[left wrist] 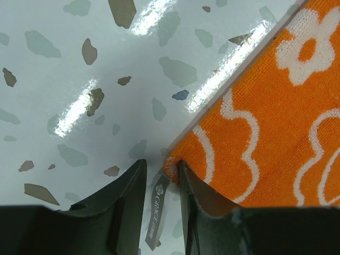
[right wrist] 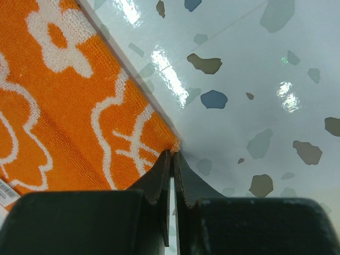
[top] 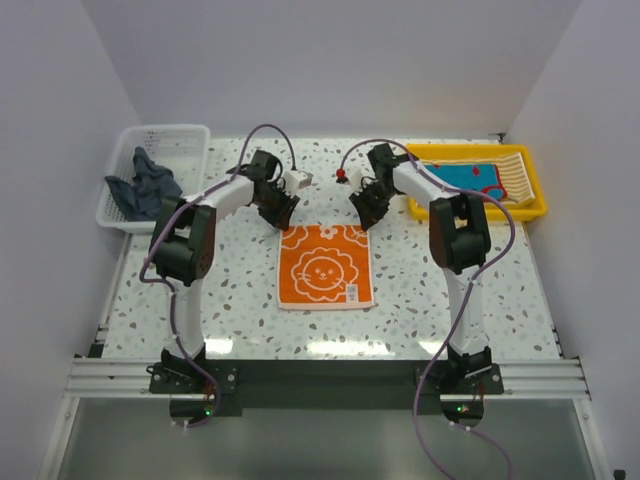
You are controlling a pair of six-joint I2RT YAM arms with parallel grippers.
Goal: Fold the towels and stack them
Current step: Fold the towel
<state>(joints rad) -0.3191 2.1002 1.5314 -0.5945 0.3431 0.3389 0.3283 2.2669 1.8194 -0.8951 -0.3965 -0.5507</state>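
Observation:
An orange towel (top: 325,265) with a white lion face and flowers lies flat mid-table. My left gripper (top: 281,215) is at its far left corner. In the left wrist view its jaws (left wrist: 161,162) stand apart; the towel's corner (left wrist: 174,167) touches the right finger and a grey label (left wrist: 154,212) hangs in the gap. My right gripper (top: 367,215) is at the far right corner. In the right wrist view it (right wrist: 173,153) is shut, with the orange towel's tip (right wrist: 154,133) pinched at its fingertips.
A white mesh basket (top: 190,135) at the far left holds a dark blue-grey towel (top: 148,188). A yellow tray (top: 535,205) at the far right holds a teal towel (top: 470,178) and a striped towel (top: 512,172). White walls close in both sides.

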